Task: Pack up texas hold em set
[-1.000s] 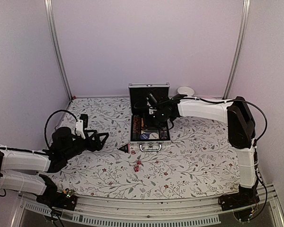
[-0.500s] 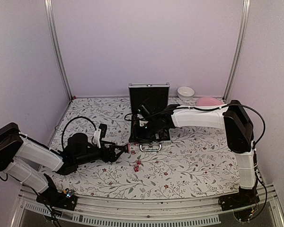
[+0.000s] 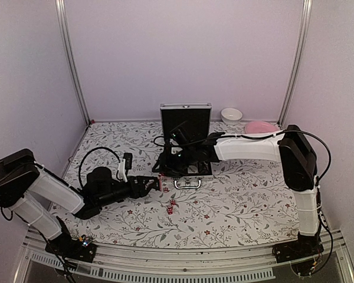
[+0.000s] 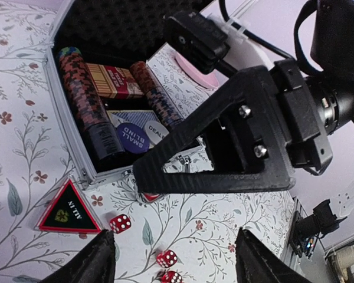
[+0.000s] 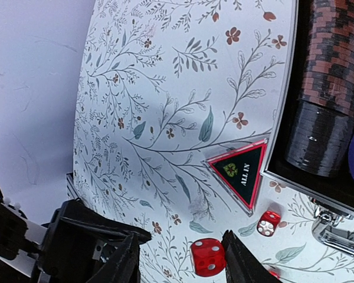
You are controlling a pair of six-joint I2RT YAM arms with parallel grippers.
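The silver case stands open mid-table, holding rows of chips, the tan-red card pack and blind buttons. The black triangular piece lies on the cloth off the case's front left corner and also shows in the right wrist view. Three red dice lie in front of it. My left gripper is open and empty, low over the dice. My right gripper is open by the case corner, and a red die sits between its fingertips, close against one finger.
A white bowl and a pink plate sit at the back right. The two grippers are close together, tip to tip, at the case's front left corner. The case handle juts toward me.
My left arm has reached right, from the left side to the triangular piece and dice. My right gripper has come out of the case to its front left corner.
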